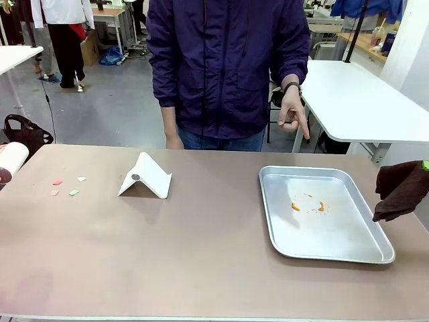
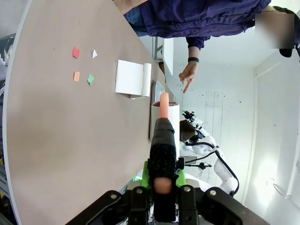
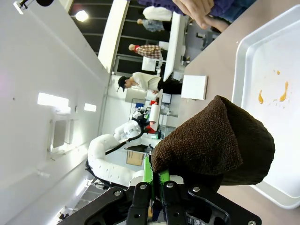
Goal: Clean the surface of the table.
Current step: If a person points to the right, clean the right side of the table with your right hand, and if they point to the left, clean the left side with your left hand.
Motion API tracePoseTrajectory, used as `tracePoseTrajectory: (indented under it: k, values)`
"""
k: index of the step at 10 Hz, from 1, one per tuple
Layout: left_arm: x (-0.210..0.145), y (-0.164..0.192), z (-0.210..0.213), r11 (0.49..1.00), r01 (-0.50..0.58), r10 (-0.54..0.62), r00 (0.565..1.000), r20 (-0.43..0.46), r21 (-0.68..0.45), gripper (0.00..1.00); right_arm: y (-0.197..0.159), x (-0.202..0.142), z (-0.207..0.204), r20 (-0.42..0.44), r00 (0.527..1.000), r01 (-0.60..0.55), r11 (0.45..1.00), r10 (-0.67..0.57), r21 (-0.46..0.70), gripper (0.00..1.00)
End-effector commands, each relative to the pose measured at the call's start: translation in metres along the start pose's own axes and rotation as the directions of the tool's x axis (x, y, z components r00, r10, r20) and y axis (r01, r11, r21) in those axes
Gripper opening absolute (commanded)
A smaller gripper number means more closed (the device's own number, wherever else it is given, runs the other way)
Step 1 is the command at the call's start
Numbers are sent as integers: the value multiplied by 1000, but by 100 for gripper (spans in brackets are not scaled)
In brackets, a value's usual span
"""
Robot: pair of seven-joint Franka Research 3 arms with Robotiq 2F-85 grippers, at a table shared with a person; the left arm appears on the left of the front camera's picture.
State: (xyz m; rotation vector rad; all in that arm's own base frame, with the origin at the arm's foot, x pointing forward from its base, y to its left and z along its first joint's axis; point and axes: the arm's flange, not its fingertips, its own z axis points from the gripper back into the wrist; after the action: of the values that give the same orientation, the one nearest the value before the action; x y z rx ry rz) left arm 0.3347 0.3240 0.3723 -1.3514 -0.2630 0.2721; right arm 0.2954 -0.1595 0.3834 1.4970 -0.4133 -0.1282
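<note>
Taupe tabletop [image 1: 201, 261] isn't cleaned yet: paper scraps [image 1: 66, 186] lie on it while your left gripper [image 2: 161, 180] clenches a lint roller [image 2: 162, 136] and your right gripper [image 3: 154, 180] a brown cloth [image 3: 211, 140].

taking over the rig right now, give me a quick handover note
Left gripper: shut on the lint roller, at the table's left end.
Right gripper: shut on the brown cloth, at the right end beside the silver tray.
Person's hand: at the far side, off the table.
Surface of the table: four paper scraps near the left end, a white folded stand in the middle. The tray holds orange smears.
Done: nothing visibly cleaned.
Left: lift the scraps, probably with the roller, and wipe the smears.
</note>
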Motion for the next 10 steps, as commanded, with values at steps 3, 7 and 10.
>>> tracePoseTrajectory:
  k: [3, 7, 10]
  values:
    - [-4, -3, 1, 1000, 11, -11, 1000, -1, -1, 0, 7, 0, 0, -1, 1000, 11, 1000, -11, -5, 0]
    - [-4, -3, 1, 1000, 11, -11, 1000, -1, -1, 0, 9, 17, -52, -102, 995, -47, 974, 25, -221, 6]
    - [-4, -3, 1, 1000, 11, -11, 1000, -1, -1, 0, -4, 40, -102, -179, 982, -128, 882, 50, -453, 6]
